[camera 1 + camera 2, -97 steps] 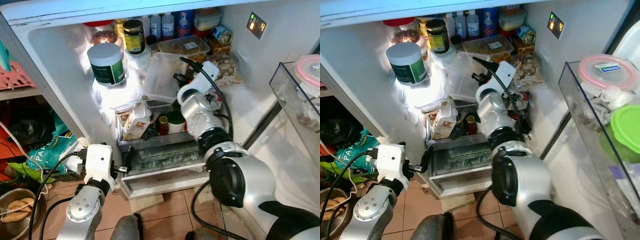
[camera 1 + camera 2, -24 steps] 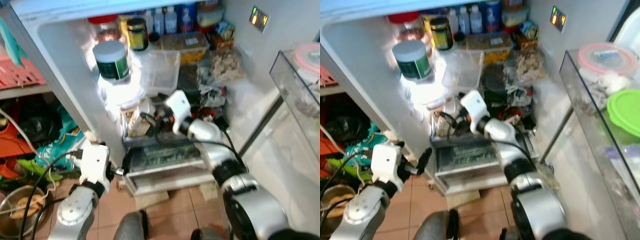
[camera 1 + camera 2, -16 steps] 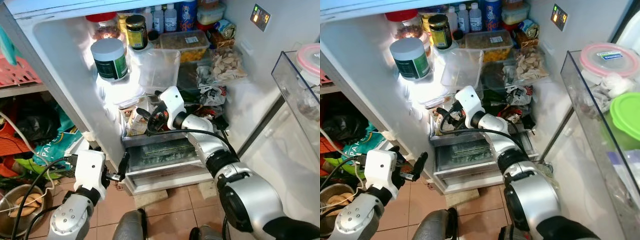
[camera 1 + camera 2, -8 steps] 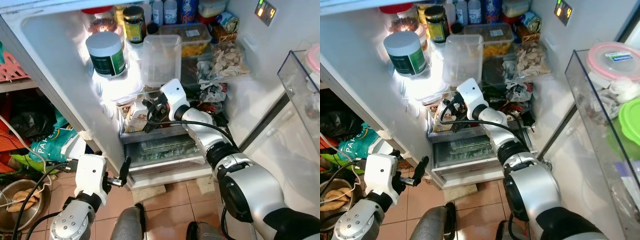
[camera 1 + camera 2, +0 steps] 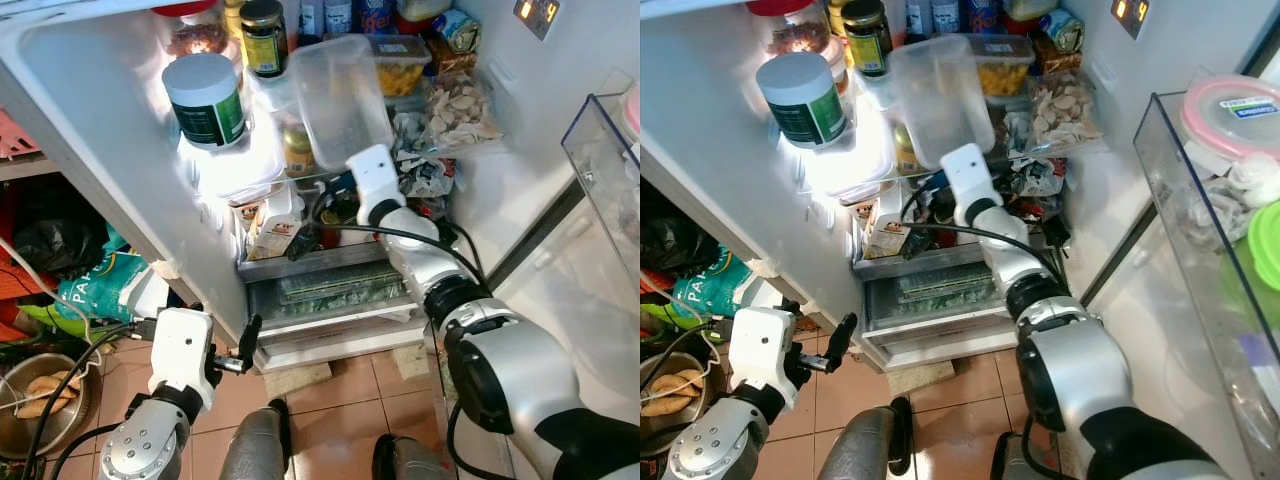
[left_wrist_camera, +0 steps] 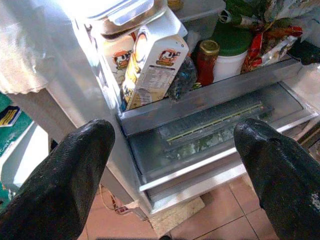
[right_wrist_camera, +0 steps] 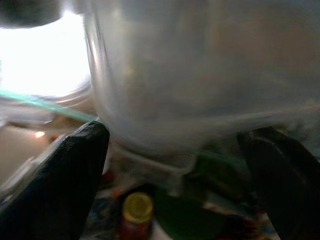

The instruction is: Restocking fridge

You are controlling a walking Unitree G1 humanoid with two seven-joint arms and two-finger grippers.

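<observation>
We're at the open fridge, mid-restock. Our right gripper is up at the glass shelf, w/ a clear plastic tub tilted above the shelf front; jaws stand wide either side of its base, not visibly pinching, so whether it's held we can't tell. Next, we judge: seat the tub flat on the shelf, clear of the jars. Left gripper hangs low by the drawer, jaws apart, idle.
</observation>
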